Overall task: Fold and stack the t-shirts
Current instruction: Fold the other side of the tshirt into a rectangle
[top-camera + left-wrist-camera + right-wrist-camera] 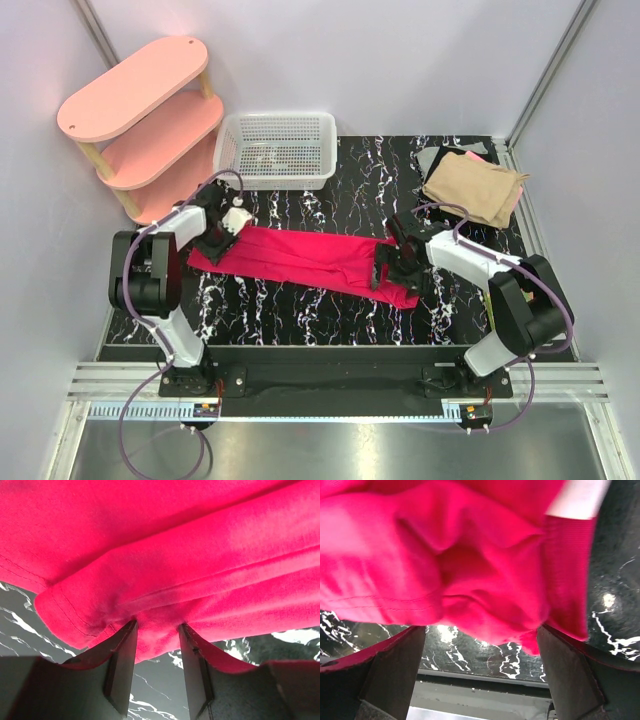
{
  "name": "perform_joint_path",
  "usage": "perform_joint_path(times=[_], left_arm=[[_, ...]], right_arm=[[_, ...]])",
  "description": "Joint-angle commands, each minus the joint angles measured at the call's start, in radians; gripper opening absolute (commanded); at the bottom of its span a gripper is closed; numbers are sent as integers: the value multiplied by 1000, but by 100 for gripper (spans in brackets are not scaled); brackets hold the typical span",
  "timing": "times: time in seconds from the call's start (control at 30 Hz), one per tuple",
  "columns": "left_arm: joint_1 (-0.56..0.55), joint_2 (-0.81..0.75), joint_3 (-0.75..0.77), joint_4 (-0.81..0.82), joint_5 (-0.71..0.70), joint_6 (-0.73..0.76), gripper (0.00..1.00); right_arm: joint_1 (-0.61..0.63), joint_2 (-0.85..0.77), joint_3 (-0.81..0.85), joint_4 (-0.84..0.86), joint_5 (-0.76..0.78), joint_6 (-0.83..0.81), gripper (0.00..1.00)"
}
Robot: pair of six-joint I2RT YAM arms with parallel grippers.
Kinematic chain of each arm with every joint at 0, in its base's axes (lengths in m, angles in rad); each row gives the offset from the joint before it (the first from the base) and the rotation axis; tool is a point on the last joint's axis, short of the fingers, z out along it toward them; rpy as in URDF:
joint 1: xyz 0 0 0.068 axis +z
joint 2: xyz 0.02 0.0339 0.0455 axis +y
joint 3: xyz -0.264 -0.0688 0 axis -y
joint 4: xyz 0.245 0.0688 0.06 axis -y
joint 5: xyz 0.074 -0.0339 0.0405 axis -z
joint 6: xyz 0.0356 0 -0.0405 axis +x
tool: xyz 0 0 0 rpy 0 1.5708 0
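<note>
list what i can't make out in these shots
- Basket contents: top view, too small to tell through the mesh.
- What lies under the tan shirt: top view, it covers the pile; only some grey, black and pink cloth shows.

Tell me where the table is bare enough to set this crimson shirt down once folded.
Two bare patches: the near strip of table between the crimson shirt and the arm bases, and the far middle between the white basket and the tan shirt. Crowded: the shirt's ends, where the left gripper and right gripper sit.
</note>
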Motion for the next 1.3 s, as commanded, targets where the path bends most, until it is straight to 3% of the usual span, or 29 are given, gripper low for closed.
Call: perform_joint_path(times=[0.0, 0.23, 0.47, 0.57, 0.7, 0.73, 0.83, 0.97, 1.27], left_arm=[[36, -75, -119, 14, 23, 42, 43], [40, -249, -255, 2, 43, 79, 43], [39, -273, -265, -16, 66, 81, 42], [39, -264, -259, -15, 63, 78, 42], [39, -260, -241, -12, 63, 73, 42], [40, -257, -232, -15, 61, 70, 42], [39, -249, -215, -21, 60, 65, 42], [40, -253, -212, -23, 60, 70, 42], [60, -244, -213, -15, 72, 73, 42]], right_arm=[[-26, 3, 12, 21, 76, -14, 100], [-86, 0, 35, -7, 87, -59, 100], [-121, 33, 125, -85, 231, -109, 100], [-112, 12, 214, -138, 208, -114, 100], [33, -4, 299, -143, 127, -96, 100], [122, 24, 335, -155, 133, -97, 100], [220, 96, 389, -186, 221, -134, 100], [352, 171, 423, -243, 471, -195, 100], [429, 204, 426, -254, 608, -178, 100]])
